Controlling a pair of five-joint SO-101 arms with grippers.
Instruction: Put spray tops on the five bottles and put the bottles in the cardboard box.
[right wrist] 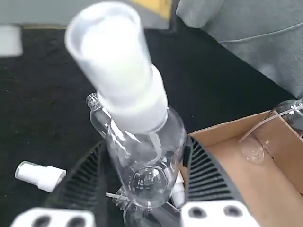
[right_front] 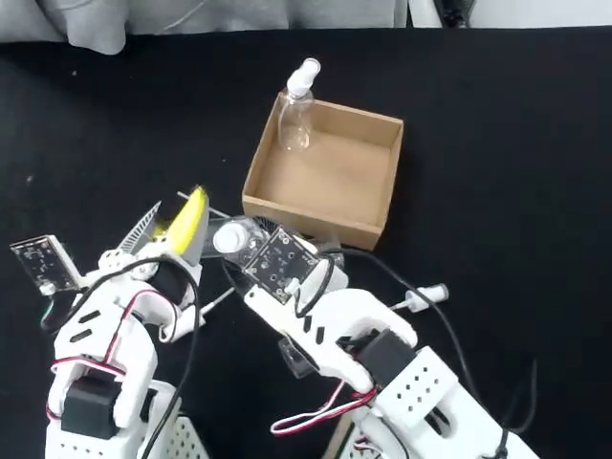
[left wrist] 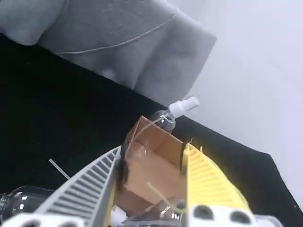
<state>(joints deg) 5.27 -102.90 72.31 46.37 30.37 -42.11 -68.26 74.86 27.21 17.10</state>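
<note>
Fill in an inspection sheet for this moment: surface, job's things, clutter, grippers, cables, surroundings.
surface: black cloth over the table.
job's things: box open; capped bottle stands in its far corner; held bottle, top on, in the right gripper; loose spray top on the cloth; bare bottle, no top, on the cloth beside it.
clutter: nothing seen.
grippers: left gripper jaws open, pointing at the box; right gripper jaws shut on the held bottle.
cables: red and white wires on the arms; black cable over the cloth.
surroundings: grey fabric at the far edge; white wall.
</note>
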